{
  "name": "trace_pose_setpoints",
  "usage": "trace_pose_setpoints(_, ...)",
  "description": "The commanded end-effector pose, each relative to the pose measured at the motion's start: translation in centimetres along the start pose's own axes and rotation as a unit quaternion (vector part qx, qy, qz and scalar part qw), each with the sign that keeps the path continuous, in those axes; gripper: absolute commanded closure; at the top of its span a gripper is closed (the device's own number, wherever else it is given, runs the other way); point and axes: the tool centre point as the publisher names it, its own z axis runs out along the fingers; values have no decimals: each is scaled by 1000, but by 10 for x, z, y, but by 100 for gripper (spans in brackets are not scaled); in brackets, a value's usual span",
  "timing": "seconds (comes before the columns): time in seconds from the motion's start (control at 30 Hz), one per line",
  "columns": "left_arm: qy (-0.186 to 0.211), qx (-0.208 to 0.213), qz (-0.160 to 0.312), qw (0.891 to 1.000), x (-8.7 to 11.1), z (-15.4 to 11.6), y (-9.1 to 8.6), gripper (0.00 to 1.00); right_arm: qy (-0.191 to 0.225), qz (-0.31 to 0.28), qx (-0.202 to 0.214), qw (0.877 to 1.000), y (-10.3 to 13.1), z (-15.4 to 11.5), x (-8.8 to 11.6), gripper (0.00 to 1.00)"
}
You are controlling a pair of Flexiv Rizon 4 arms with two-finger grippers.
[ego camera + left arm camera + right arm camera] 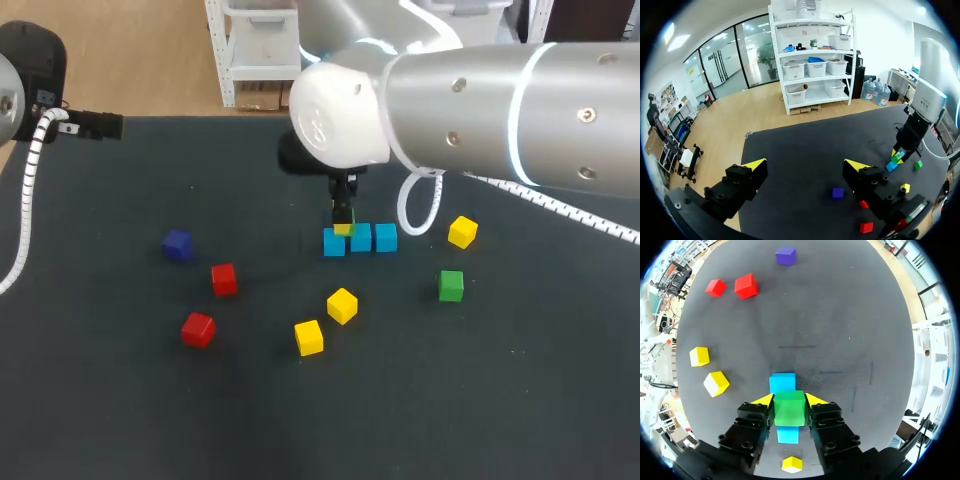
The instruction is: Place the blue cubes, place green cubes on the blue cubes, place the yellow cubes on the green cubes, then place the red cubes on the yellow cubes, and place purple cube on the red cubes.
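Note:
Three blue cubes lie in a row at the table's middle. My right gripper is shut on a green cube and hangs just above that row; in the head view this gripper stands over the row's left end. A second green cube rests to the right. Yellow cubes lie at the right and in front. Two red cubes and a purple cube sit at the left. My left gripper is open, empty, high at the far left.
The black mat covers the table, and its back edge runs behind the row. My right arm spans the upper right of the head view. The left arm's cable hangs at the far left.

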Motion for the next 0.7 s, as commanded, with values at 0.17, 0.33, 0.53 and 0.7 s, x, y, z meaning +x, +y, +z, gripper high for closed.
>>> trace_pose_setpoints(0.17, 1, 4, 1, 1000, -1, 0, 2, 0, -1, 0, 0, 1000, -1, 0, -1, 57)
trace_pose_setpoints(0.33, 1, 4, 1, 1000, -1, 0, 2, 0, -4, 0, -1, 1000, 0, -2, -2, 55)
trace_pose_setpoints(0.53, 1, 4, 1, 1000, -1, 0, 2, 0, -6, 1, 1, 1000, 1, -3, -2, 0)
trace_pose_setpoints(0.7, 1, 4, 1, 1000, -1, 0, 2, 0, -13, 8, 11, 1000, -1, -12, 3, 0)
